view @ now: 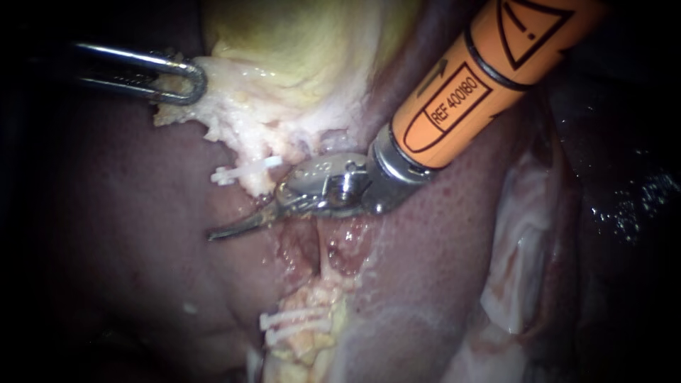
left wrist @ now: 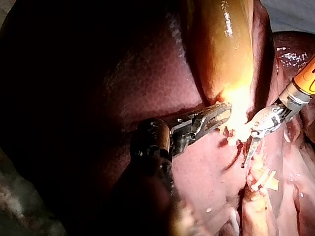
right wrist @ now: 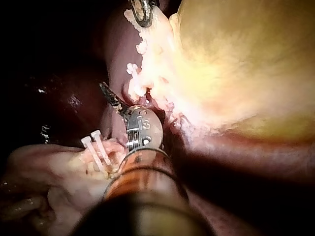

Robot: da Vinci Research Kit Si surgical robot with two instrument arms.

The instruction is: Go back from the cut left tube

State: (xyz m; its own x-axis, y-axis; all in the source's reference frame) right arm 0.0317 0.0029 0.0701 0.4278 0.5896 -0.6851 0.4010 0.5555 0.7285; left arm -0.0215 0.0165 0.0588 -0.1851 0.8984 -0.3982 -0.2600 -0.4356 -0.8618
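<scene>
The dark red liver (view: 106,234) carries everything: the yellowish gallbladder (view: 298,42) lies on it, fringed with pale tissue (view: 241,128) bearing one white clip (view: 241,172), and well apart lies a pale tube stump (view: 301,347) crossed by white clips (view: 291,318).

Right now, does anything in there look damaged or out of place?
Yes: a tube is cut through. Its clipped upper stump hangs below the gallbladder, its clipped lower stump lies on the liver, with raw red tissue between them.
</scene>
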